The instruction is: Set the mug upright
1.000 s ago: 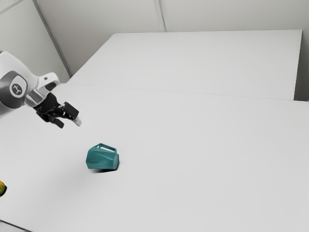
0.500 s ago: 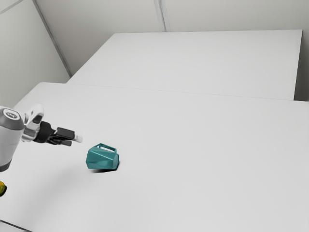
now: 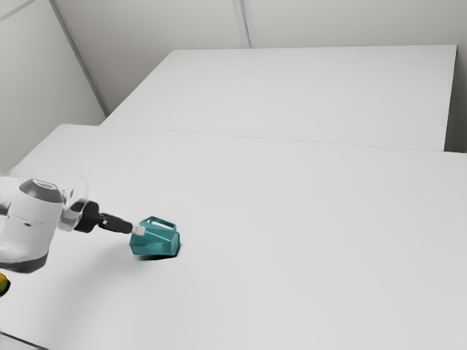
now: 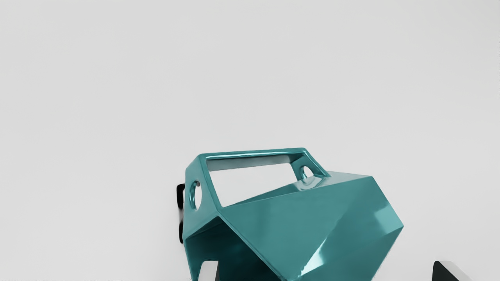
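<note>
On tabletop (image 3: 306,240), mug (image 3: 155,241) on its side

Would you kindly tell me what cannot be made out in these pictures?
- Mug, bottom of its inside: wrist view; shadow, a finger and the lower edge hide it.
- Rest of both fingers: wrist view, cut off by the lower edge.
- Rest of the yellow thing: cut off by the exterior view's left edge.

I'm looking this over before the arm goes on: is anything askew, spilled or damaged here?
Yes, the mug looks askew. It lies on its side on the table, its mouth facing sideways, where a mug would normally stand on its base. I see no spill or damage.
</note>
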Motion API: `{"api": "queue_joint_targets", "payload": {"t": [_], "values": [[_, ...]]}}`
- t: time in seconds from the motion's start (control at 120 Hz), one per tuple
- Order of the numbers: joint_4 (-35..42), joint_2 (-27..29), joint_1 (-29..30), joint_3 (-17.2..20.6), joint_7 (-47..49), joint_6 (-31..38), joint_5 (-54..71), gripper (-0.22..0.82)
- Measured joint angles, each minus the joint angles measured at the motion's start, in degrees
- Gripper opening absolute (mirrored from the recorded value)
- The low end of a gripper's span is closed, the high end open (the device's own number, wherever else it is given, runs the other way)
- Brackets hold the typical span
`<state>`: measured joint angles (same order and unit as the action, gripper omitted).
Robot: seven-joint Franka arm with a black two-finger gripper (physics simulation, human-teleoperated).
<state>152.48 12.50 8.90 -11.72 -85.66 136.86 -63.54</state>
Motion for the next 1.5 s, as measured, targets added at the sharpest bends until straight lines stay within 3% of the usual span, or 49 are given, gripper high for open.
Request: {"api": "queue_joint_targets", "payload": {"t": [0.158, 0.325, 0.758, 1.083, 1.5], "values": [[3.8, 2.4, 3.3, 3.4, -5.3, 0.7, -2.5, 0.6], [4.2, 1.5, 4.0, 4.3, -9.5, 1.2, -4.1, 0.57], [3.6, -1.4, 3.7, 8.2, -16.4, 3.2, -8.1, 0.29], [1.5, -0.8, 3.8, 8.9, -19.1, 4.2, -9.3, -0.08], [0.2, 2.6, 3.8, 10.4, -21.2, 6.7, -8.6, -0.16]]}}
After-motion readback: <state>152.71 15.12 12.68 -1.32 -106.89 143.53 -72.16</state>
